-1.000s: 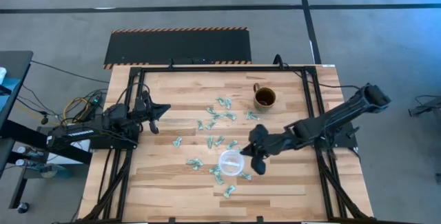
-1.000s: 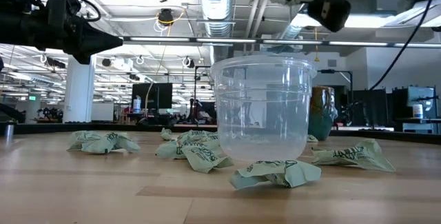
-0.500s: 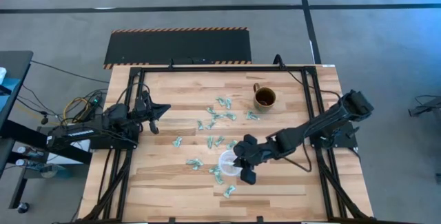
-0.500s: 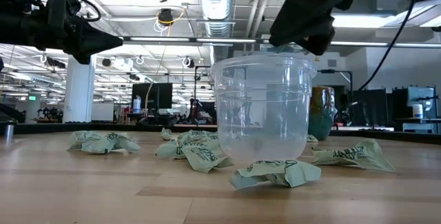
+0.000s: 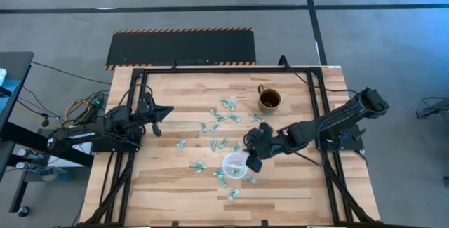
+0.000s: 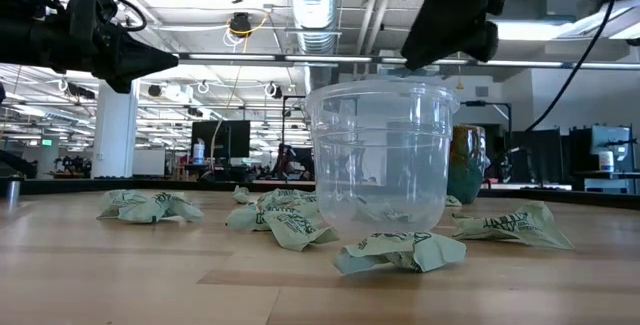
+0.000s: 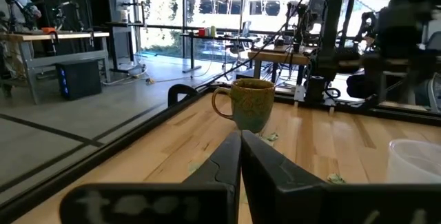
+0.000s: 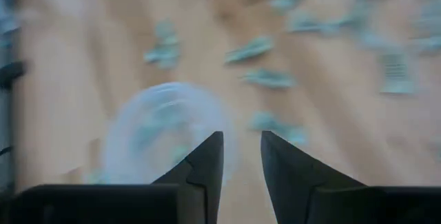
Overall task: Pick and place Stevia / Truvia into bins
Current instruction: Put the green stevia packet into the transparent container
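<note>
Several pale green sachets lie flat and scattered on the wooden table around the clear cup, which stands upright on its base. In the low view one sachet lies on the bottom of the cup, and others rest on the table in front of it. My right gripper hangs open just above the cup's right rim and holds nothing; its wrist view shows the cup beside the fingers. My left gripper waits shut at the table's left.
A brown handled mug with dark contents stands toward the far right of the table, also seen past my left gripper's fingers as the mug. Black frame rails run along the table's far edge and sides. Bare wood lies near the left edge.
My right gripper swung toward the table's left and near edge until it was over the cup, then drew back a little toward the far edge. A sachet now lies in the cup's bottom that did not show there before.
</note>
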`<state>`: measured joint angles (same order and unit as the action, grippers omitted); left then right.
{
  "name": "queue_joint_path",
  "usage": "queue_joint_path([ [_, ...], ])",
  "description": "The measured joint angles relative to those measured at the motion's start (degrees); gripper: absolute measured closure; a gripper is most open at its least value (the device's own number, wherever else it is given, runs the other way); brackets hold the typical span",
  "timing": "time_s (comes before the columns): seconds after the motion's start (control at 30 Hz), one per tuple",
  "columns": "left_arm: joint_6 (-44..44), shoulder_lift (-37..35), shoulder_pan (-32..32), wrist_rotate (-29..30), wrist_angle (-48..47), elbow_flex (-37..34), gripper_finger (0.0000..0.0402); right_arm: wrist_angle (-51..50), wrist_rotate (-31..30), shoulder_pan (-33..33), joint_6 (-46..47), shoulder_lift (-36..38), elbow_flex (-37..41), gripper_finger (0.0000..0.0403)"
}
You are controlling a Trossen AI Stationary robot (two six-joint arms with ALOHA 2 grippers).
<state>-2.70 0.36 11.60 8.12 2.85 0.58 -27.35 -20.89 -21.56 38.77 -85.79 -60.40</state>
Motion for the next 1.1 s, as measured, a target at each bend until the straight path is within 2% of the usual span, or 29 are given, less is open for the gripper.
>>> queue_joint_path([
  [0.13,0.0,0.0,0.0,0.0,0.0,0.0,0.0401,-9.8,-10.1,-0.7,4.2,2.3,0.0,0.0311],
  [0.2,0.0,0.0,0.0,0.0,0.0,0.0,0.0401,-15.6,-14.8,-1.1,10.0,3.7,1.9,0.0311],
  [0.27,0.0,0.0,0.0,0.0,0.1,0.0,0.0401,-18.3,-16.4,-1.1,18.4,5.7,6.1,0.0311],
  [0.37,-1.1,0.0,0.0,-0.2,0.1,0.0,0.0401,-13.8,-17.4,-2.1,26.8,9.5,13.9,0.0311],
  [0.5,-4.1,0.0,0.0,-0.2,0.1,0.0,0.0401,-0.7,-20.0,-4.5,30.4,10.7,22.1,0.0311],
  [0.63,-5.4,0.0,0.0,-0.2,0.1,0.0,0.0401,7.7,-25.1,-4.3,38.0,6.7,26.3,0.0312],
  [0.77,-6.1,0.0,0.0,-0.2,0.1,0.0,0.0401,8.4,-30.1,-2.2,47.8,1.0,25.8,0.0312],
  [0.9,-7.5,0.0,0.0,-0.2,0.1,0.0,0.0401,8.9,-28.7,1.6,49.1,-5.0,23.0,0.0312],
  [1.1,-7.6,0.0,0.0,-0.2,0.1,0.0,0.0401,9.7,-25.4,6.9,45.1,-11.4,18.2,0.0312],
])
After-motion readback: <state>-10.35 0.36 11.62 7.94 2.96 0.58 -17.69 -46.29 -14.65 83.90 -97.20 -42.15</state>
